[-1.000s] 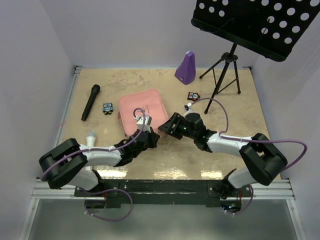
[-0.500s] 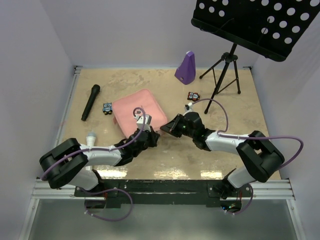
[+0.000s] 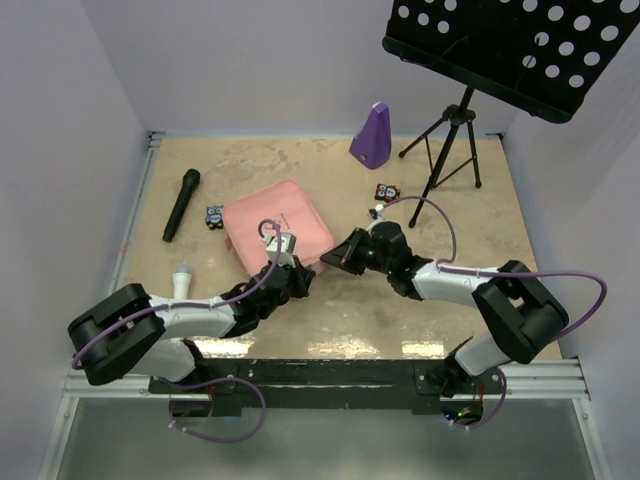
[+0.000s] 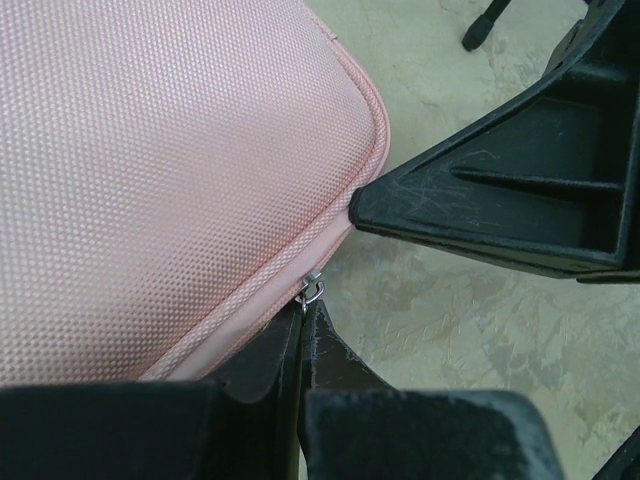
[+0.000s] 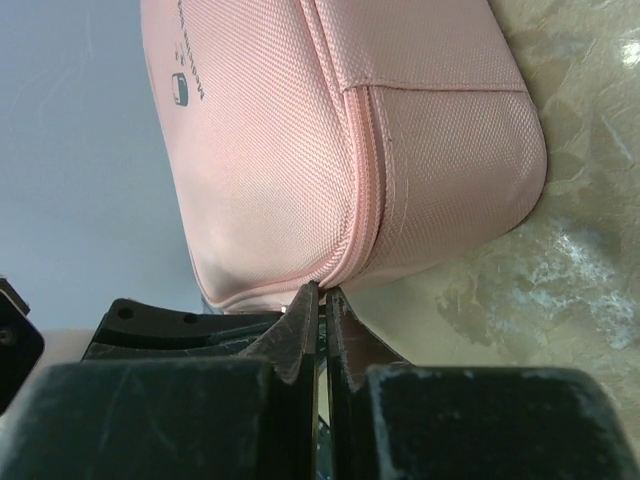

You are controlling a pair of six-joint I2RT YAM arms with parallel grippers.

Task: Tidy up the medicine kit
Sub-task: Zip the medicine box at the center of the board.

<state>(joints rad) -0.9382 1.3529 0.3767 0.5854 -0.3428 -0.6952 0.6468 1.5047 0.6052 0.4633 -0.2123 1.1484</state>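
1. Medicine kit (image 3: 278,215): pink zip case, lid down, lying flat on the table (image 3: 500,230), left of centre.
2. Left gripper (image 4: 303,318): jaws pressed together, tips pinching the small metal zip pull (image 4: 312,289) on the kit's near edge.
3. Right gripper (image 5: 320,300): jaws closed to a sliver, tips against the zip seam at the kit's near right corner. Whether anything is pinched cannot be told.
4. The two grippers sit just beside each other at that corner.

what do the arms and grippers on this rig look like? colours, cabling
Left arm and right arm match: black joint housings, white links. A loose purple cable loops along each. The left gripper and right gripper have black, wedge-shaped plastic fingers, visibly scuffed.
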